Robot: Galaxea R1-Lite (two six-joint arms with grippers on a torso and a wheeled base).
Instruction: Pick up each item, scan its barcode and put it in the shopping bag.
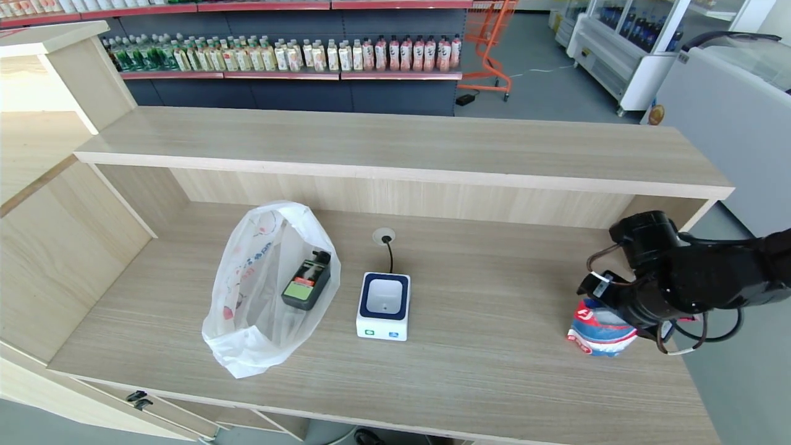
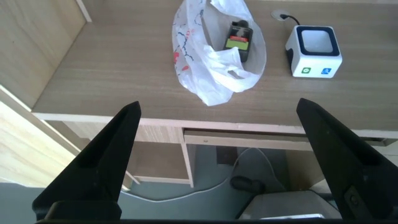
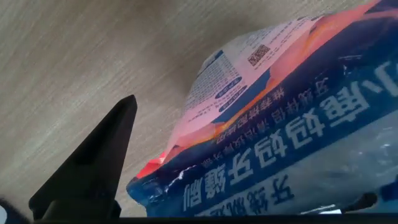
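The snack packet (image 1: 596, 334) is located well right of the scanner (image 1: 383, 306), under the right gripper (image 1: 627, 312), whose fingers are spread. A white label panel with a square code is shown on it; its long axis cannot be determined. The left gripper (image 2: 217, 165) is spread wide.

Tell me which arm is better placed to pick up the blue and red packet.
Right. The right gripper sits directly over the packet at the counter's right end. The left gripper hangs open off the counter's near edge, in front of the bag, far from the packet.
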